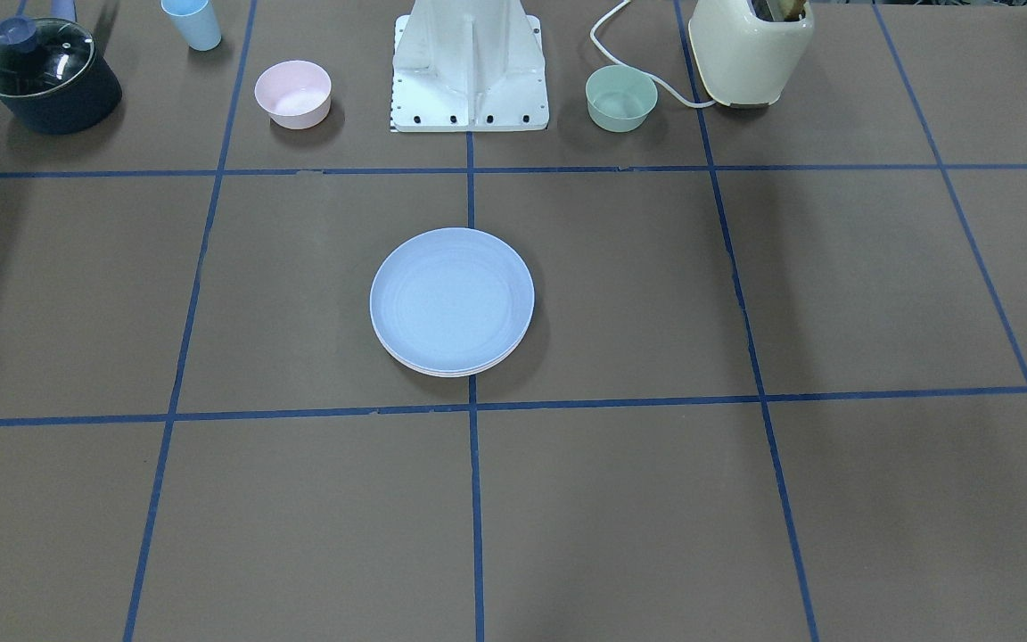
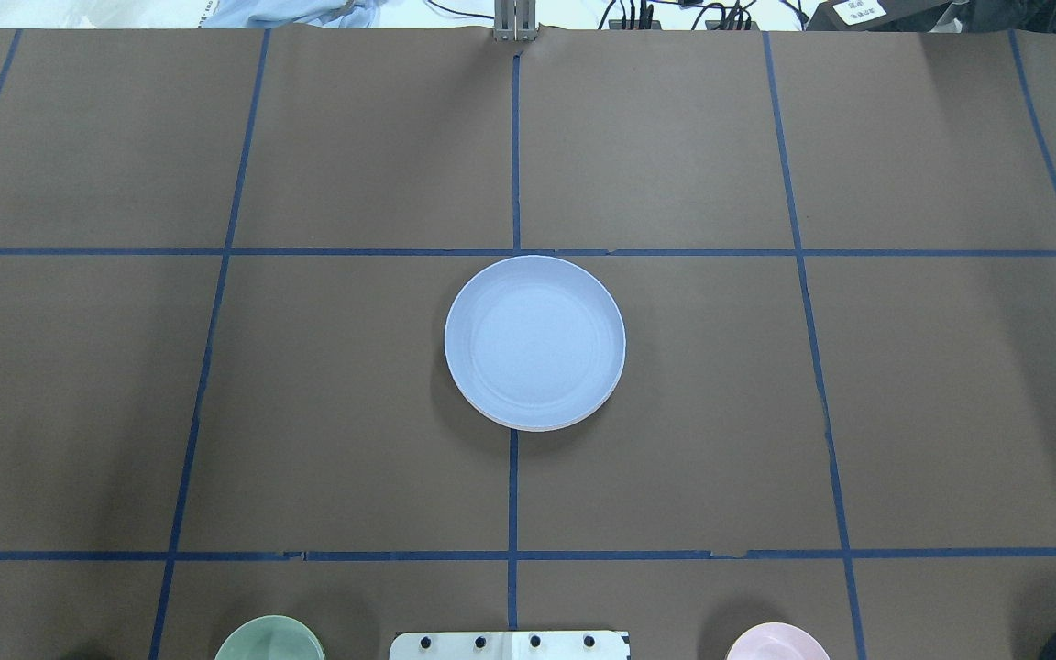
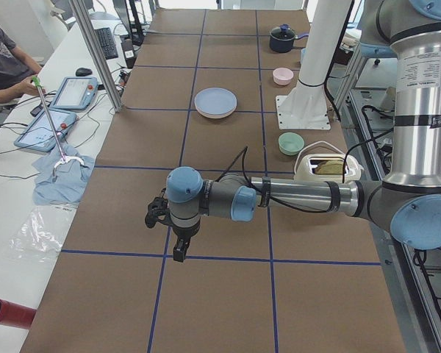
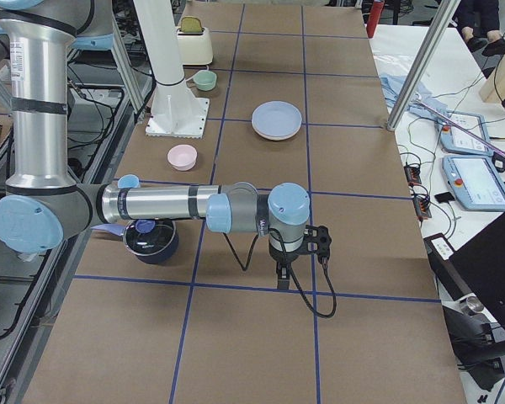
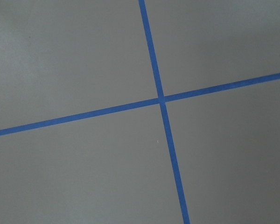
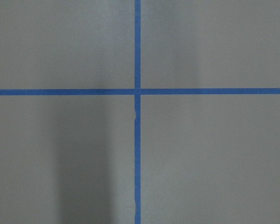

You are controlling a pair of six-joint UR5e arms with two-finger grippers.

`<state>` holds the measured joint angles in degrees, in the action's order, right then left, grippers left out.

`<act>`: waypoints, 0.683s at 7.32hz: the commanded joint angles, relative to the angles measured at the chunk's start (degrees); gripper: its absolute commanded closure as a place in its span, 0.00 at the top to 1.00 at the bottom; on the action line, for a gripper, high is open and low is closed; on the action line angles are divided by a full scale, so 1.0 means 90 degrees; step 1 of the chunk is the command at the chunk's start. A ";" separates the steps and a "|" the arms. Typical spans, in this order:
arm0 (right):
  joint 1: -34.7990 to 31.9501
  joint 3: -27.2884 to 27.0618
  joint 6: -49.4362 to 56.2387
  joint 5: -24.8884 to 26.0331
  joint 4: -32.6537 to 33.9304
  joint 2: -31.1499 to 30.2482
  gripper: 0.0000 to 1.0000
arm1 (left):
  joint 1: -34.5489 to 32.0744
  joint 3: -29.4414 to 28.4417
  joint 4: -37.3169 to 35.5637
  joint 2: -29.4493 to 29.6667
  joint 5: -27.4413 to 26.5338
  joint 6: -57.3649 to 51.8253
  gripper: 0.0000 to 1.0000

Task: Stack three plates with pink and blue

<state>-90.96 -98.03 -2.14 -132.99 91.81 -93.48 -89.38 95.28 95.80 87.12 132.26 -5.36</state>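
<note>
The light blue plate lies on top of a stack at the table's middle, also seen in the overhead view. Only a thin pale rim of what lies beneath it shows, so the pink and cream-white plates are hidden under it. My left gripper hangs over the table far from the stack and shows only in the exterior left view. My right gripper hangs far from the stack and shows only in the exterior right view. I cannot tell whether either is open or shut. Both wrist views show only brown table and blue tape.
Along the robot's side stand a dark lidded pot, a light blue cup, a small pink bowl, the white robot base, a small green bowl and a cream toaster.
</note>
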 commanded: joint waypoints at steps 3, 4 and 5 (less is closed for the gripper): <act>-0.0001 -0.0006 -0.0006 -0.0008 -0.0006 -0.0004 1.00 | 0.0000 -0.0001 -0.0010 0.0008 0.0021 0.0019 1.00; -0.0001 -0.0016 -0.0006 -0.0008 -0.0006 -0.0004 1.00 | 0.0000 -0.0010 -0.0029 -0.0002 0.0030 0.0039 1.00; -0.0001 -0.0016 -0.0006 -0.0008 -0.0006 -0.0004 1.00 | 0.0000 -0.0010 -0.0029 0.0017 0.0050 0.0397 1.00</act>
<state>-90.97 -98.14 -2.20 -133.07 91.76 -93.52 -89.38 95.22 95.61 87.18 132.53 -4.28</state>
